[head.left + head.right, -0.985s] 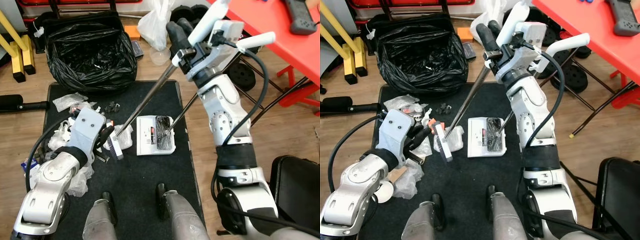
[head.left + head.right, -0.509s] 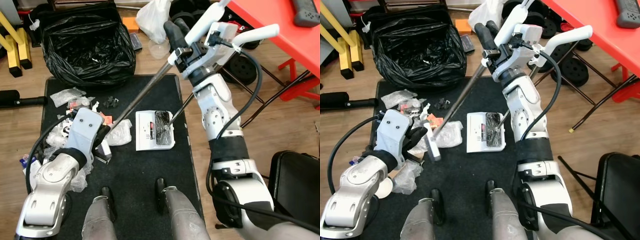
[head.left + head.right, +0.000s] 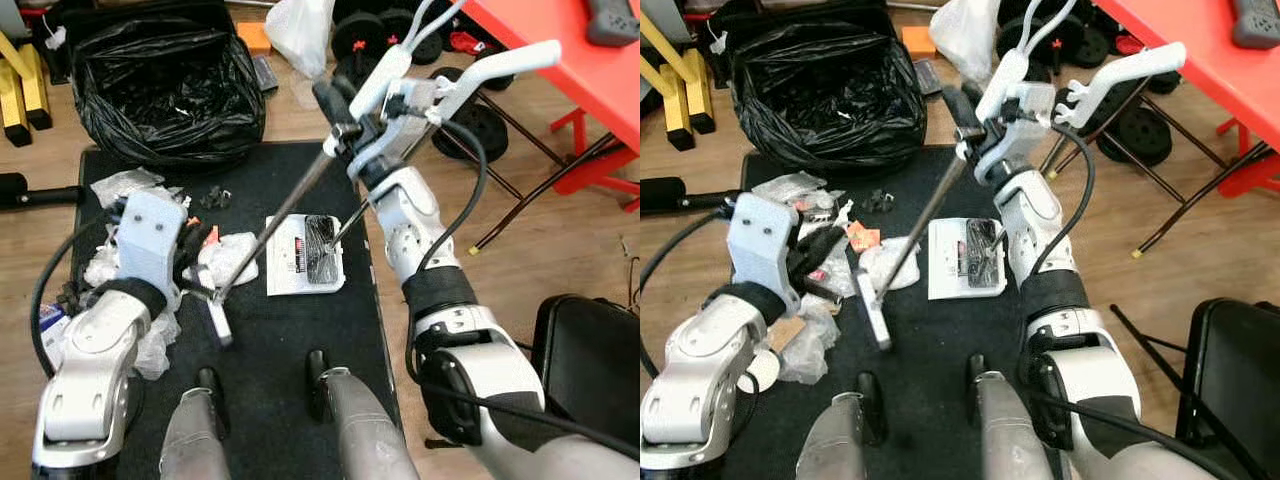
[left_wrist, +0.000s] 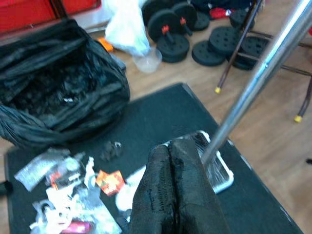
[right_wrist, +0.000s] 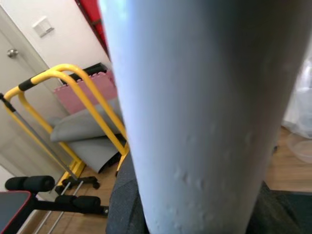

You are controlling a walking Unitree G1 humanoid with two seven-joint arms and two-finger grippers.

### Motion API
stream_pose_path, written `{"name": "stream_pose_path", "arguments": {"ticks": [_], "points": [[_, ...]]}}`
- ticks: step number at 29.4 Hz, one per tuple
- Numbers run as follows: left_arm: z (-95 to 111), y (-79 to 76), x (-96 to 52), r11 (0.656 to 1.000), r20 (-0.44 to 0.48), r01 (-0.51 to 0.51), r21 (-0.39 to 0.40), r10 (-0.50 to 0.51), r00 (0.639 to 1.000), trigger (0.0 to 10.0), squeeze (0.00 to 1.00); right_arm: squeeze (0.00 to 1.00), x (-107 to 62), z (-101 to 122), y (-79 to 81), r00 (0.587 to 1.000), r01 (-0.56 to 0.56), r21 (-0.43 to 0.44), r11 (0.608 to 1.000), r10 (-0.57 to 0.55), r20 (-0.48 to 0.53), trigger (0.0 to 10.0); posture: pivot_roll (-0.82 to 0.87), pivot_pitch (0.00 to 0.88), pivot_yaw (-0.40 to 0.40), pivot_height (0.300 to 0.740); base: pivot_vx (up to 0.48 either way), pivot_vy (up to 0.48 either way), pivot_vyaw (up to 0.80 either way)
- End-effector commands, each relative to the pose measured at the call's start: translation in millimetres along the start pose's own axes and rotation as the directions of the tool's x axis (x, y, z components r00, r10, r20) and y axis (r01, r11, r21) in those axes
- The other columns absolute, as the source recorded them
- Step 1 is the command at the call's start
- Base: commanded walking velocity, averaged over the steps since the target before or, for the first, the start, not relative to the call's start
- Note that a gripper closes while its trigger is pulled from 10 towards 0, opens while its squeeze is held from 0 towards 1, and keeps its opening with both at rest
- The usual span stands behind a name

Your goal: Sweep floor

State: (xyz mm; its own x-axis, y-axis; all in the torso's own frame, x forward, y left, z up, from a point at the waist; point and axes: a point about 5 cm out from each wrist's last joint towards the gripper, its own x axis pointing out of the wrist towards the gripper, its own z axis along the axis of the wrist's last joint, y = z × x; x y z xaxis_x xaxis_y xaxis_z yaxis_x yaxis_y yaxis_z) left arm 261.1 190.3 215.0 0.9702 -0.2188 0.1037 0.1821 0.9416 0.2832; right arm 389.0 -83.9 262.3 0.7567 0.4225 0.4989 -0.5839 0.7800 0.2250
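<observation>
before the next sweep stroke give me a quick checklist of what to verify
1. Right claw on the top of the broom handle: ok.
2. Left claw shut, fingers pressed together: ok.
3. Left claw actually gripping the handle: not ok.
4. Broom head down on the black mat: ok.
5. Litter swept off the mat: not ok.
6. Black bin bag open: ok.

We take this for a home gym: black weight plates (image 3: 470, 125) lie on the wood floor (image 3: 560, 240) under the red desk (image 3: 590, 70), near a yellow frame (image 5: 68, 102).
</observation>
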Motion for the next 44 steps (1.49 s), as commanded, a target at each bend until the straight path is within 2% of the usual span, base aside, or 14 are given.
{"name": "stream_pose_path", "arguments": {"ticks": [1,8,18,26,29,32,34,36,40,44], "points": [[-5,4.3,-3.9,0.988,-0.021,-0.152,0.0,0.152,0.988,10.0,0.0,0.0,-2.5,4,-3.4,0.999,0.0,-0.013,1.0,0.0,0.041,10.0,-0.12,0.447,-0.173,0.74,0.0,0.0,0.0],[-6,0.3,-4.2,0.99,-0.021,-0.144,-0.006,0.144,0.989,10.0,0.0,0.0,-1.1,10,-5.5,0.998,-0.015,-0.039,0.999,0.018,0.068,10.0,-0.12,0.436,-0.172,0.74,0.0,0.0,0.0],[-10,-10.7,-4.7,0.993,-0.029,-0.119,-0.023,0.118,0.993,10.0,0.0,0.0,14.8,37,-4.3,0.982,-0.023,-0.013,1.0,0.025,0.189,10.0,-0.11,0.421,-0.172,0.74,0.0,0.0,0.0],[-10,-13.3,-5.8,0.993,-0.032,-0.112,-0.026,0.111,0.993,10.0,0.0,0.0,18.1,39,-11.2,0.984,0.034,-0.06,0.998,-0.023,0.175,10.0,-0.11,0.425,-0.174,0.74,0.0,0.0,0.0],[-9,-13.5,-7.0,0.993,-0.034,-0.114,-0.024,0.113,0.993,10.0,0.0,0.0,13.9,27,-20.2,0.988,0.114,-0.069,0.991,-0.106,0.11,10.0,-0.11,0.433,-0.178,0.74,0.0,0.0,0.0],[-9,-13.6,-7.3,0.993,-0.034,-0.115,-0.024,0.114,0.993,10.0,0.0,0.0,12.9,26,-21.0,0.988,0.116,-0.055,0.992,-0.109,0.112,10.0,-0.12,0.435,-0.178,0.74,0.0,0.0,0.0],[-10,-13.8,-7.5,0.993,-0.034,-0.115,-0.024,0.114,0.993,10.0,0.0,0.0,13.0,28,-20.9,0.986,0.108,-0.033,0.994,-0.103,0.132,10.0,-0.11,0.436,-0.178,0.74,0.0,0.0,0.0],[-10,-14.0,-8.0,0.993,-0.034,-0.116,-0.024,0.115,0.993,10.0,0.0,0.0,15.7,40,-20.9,0.975,0.091,0.015,0.996,-0.092,0.203,10.0,-0.11,0.438,-0.179,0.74,0.0,0.0,0.0],[-9,-14.1,-9.5,0.993,-0.035,-0.116,-0.024,0.116,0.993,10.0,0.0,0.0,18.5,50,-20.1,0.964,0.076,0.032,0.997,-0.082,0.253,10.0,-0.11,0.441,-0.181,0.74,0.0,0.0,0.0],[-8,-14.8,-13.9,0.993,-0.038,-0.118,-0.023,0.117,0.992,10.0,0.0,0.0,26.3,70,-13.8,0.943,0.053,0.03,0.998,-0.06,0.326,10.0,-0.11,0.459,-0.184,0.74,0.0,0.0,0.0]]}}
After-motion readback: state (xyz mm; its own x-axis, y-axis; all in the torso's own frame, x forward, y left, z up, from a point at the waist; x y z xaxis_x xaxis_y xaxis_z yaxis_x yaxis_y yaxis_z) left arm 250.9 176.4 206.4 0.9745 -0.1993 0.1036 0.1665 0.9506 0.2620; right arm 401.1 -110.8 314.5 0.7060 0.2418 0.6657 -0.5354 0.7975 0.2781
